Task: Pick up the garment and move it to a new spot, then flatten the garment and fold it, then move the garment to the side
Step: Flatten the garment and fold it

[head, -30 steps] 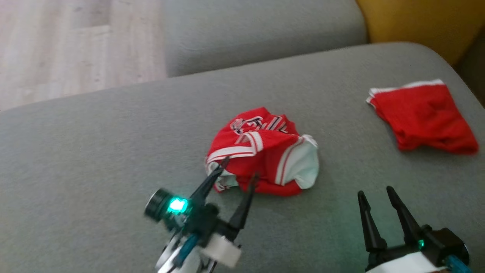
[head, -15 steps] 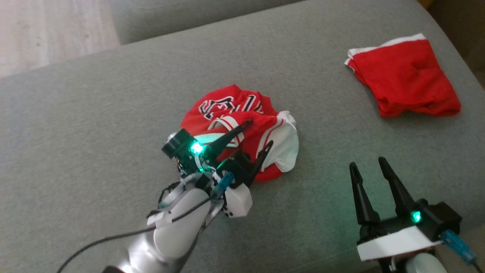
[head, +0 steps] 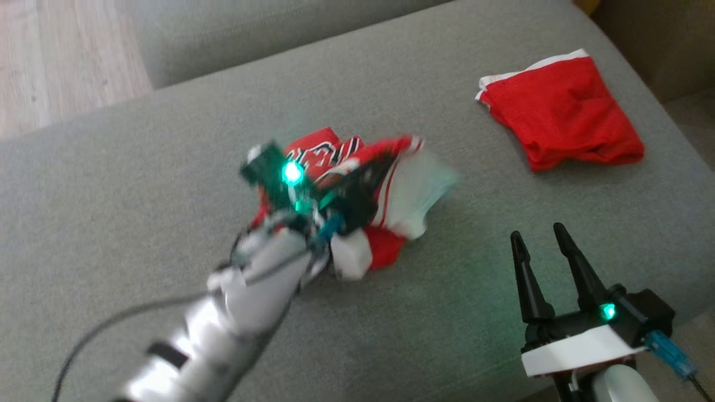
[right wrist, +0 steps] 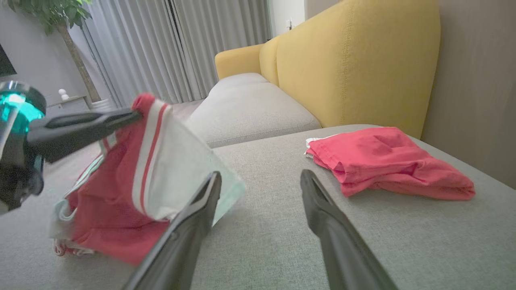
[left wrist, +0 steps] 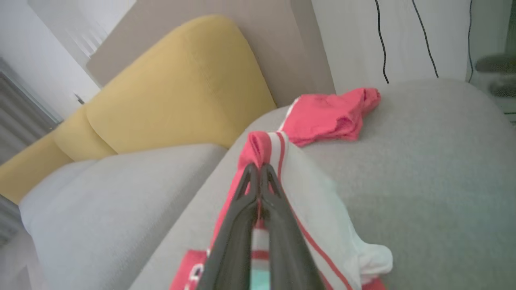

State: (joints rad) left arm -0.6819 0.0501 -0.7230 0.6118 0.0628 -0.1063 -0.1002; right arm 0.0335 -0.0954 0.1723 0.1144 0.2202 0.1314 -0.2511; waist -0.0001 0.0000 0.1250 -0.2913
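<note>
The crumpled red-and-white jersey sits about mid-way across the grey sofa cushion. One striped edge is held up off the heap while the rest lies bunched on the fabric. The left gripper pinches that edge, its dark fingers pressed together on the cloth. Toward the cushion's near right edge, the right gripper hovers with its fingers spread wide, holding nothing. At the cushion's far right corner lie folded red shorts, well apart from the jersey.
</note>
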